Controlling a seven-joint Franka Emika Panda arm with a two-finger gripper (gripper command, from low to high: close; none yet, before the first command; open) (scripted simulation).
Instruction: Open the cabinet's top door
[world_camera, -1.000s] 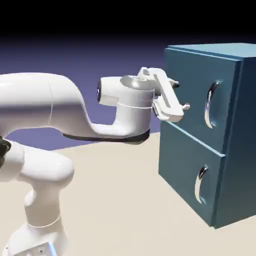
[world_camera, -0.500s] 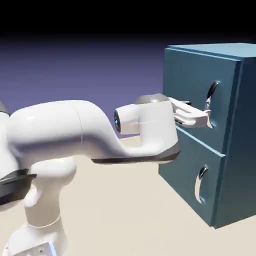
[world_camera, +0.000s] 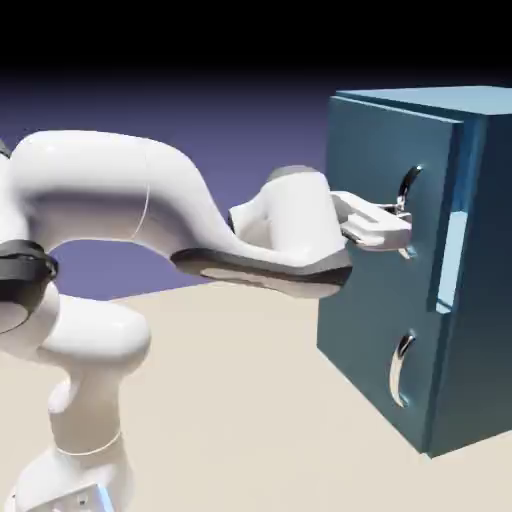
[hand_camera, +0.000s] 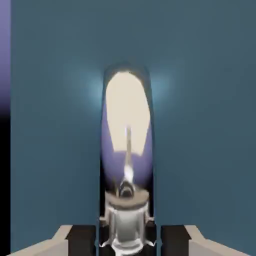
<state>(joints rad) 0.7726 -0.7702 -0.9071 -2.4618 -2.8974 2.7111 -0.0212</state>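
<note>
With my white two-finger pincer (world_camera: 403, 222) clenched on the upright curved silver handle (world_camera: 411, 184), the upper teal-blue door (world_camera: 375, 180) stands ajar along its right edge in the exterior view. Handle's long axis runs vertical, crossing between the fingertips; door lies straight ahead. Next pull should arc outward, hingeward.

Outside view: from off to one side of the tool (world_camera: 402, 222), level with it or a little above, looking across the arm (world_camera: 100, 190) at the door (world_camera: 385, 160) and the box's (world_camera: 485, 250) side
Outside range: well back from the tool, with arm, box and table (world_camera: 220, 400) in frame
Tool view: from on the tool, looking along its fingertips (hand_camera: 82, 240) straight at the door
Tool range: close; door nearly fills the frame
Shared: fingertips, door and upper handle (hand_camera: 126, 220), side-on outside, head-on from the tool
</note>
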